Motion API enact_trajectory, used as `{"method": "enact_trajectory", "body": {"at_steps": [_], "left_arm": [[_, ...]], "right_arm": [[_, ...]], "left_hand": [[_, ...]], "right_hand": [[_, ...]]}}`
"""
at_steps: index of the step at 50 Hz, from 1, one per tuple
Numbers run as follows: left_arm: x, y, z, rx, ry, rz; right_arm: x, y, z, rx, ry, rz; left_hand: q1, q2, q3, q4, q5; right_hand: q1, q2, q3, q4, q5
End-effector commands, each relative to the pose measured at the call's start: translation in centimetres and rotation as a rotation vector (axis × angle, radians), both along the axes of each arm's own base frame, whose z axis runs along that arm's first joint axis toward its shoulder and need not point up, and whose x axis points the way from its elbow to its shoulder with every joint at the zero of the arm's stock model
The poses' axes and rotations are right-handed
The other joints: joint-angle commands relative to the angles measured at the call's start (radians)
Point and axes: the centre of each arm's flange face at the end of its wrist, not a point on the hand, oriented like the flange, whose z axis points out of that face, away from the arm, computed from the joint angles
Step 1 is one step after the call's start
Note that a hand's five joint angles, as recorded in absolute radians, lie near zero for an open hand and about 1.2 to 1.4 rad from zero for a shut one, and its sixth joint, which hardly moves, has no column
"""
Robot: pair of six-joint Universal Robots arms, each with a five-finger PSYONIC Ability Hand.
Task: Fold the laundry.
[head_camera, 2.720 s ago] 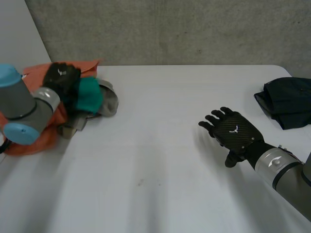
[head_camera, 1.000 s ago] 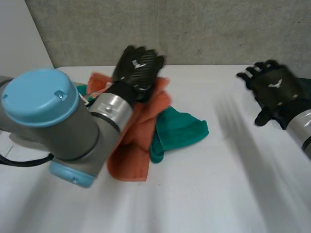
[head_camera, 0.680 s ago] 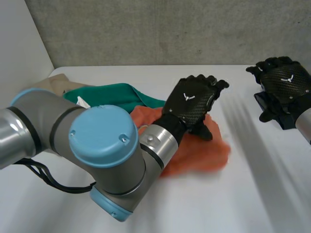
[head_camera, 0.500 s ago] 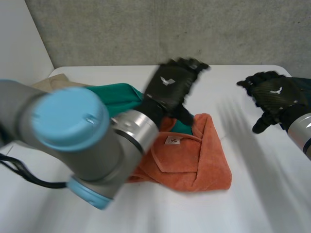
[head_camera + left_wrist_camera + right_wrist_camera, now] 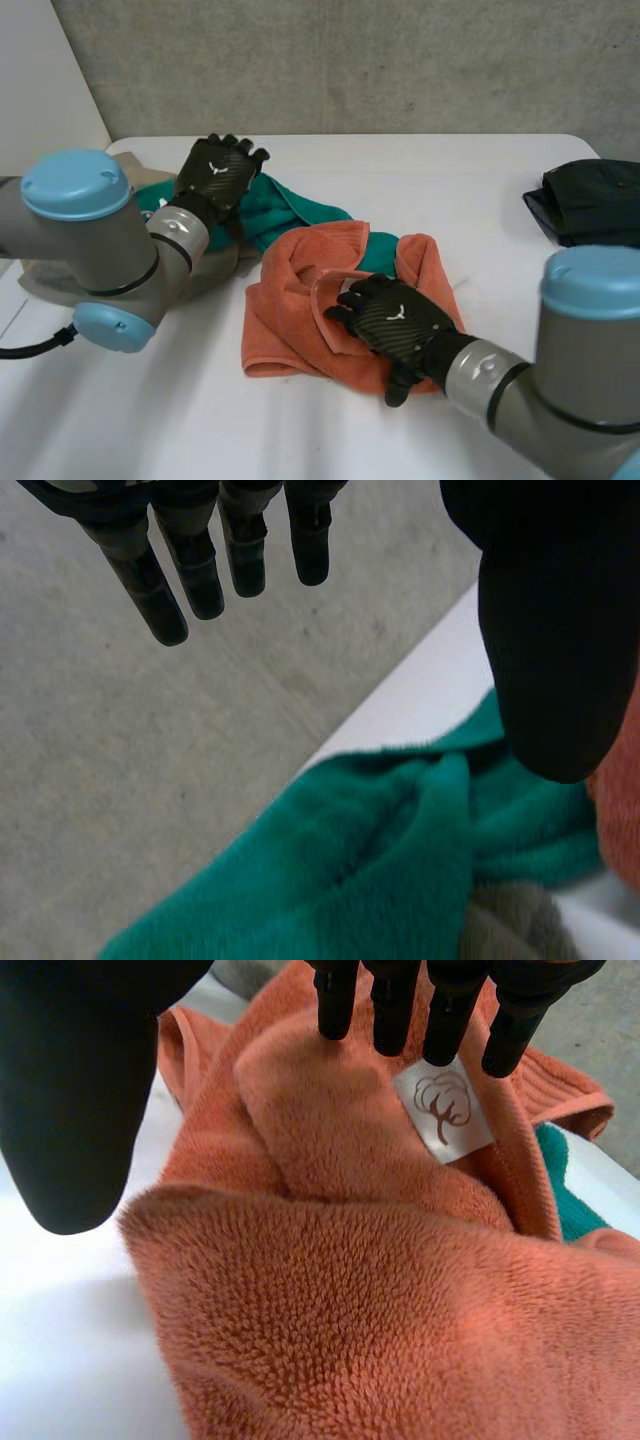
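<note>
Laundry lay in a loose heap on the white counter (image 5: 470,190). An orange towel (image 5: 290,335) was crumpled in the middle, nearest the robot. A green towel (image 5: 290,205) lay beside it toward the left arm, with one end running under the orange folds. A beige cloth (image 5: 215,268) sat partly beneath the green one. The right hand (image 5: 400,318) rested palm down on the orange towel, fingers straight and thumb spread away, gripping nothing. In the right wrist view its fingertips (image 5: 392,1022) reached over a raised fold just beside the towel's white label (image 5: 442,1108). The left hand (image 5: 218,172) hung over the far end of the green towel, likewise wide, with nothing between fingers and thumb. A dark garment (image 5: 590,200), apparently folded, sat well apart at the counter's right edge. The step in hand appeared to be singling out the orange towel and spreading it flat before any fold. To do that well, the right hand would probably need to find a hem or corner rather than the thick middle. It could then pinch a single layer and draw it outward while the left hand pinned the green towel so that it was not dragged along. The label likely marked a hem and might serve as a guide.
</note>
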Motion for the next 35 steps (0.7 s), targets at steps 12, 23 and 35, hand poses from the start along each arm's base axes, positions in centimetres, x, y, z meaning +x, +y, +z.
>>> {"method": "enact_trajectory", "body": {"at_steps": [12, 23, 35], "left_arm": [[-0.5, 1.4, 1.4, -0.003, 0.03, -0.024], [-1.4, 2.1, 1.1, 0.005, 0.027, -0.085], [-3.4, 2.7, -3.3, 0.085, -0.019, -0.191]], "right_arm": [[-3.6, -4.9, 4.5, -0.342, 0.04, -0.303], [-14.5, -11.1, 5.6, -0.373, 0.327, -0.531], [-15.1, -11.5, 5.3, -0.367, 0.313, -0.555]], "left_hand": [[0.028, 0.014, 0.013, 0.018, 0.025], [0.037, 0.023, 0.022, 0.027, 0.034], [0.107, 0.093, 0.092, 0.098, 0.104]], "right_hand": [[1.165, 1.184, 1.178, 1.178, 1.179], [1.165, 1.184, 1.178, 1.178, 1.179], [1.165, 1.184, 1.178, 1.178, 1.179]]}}
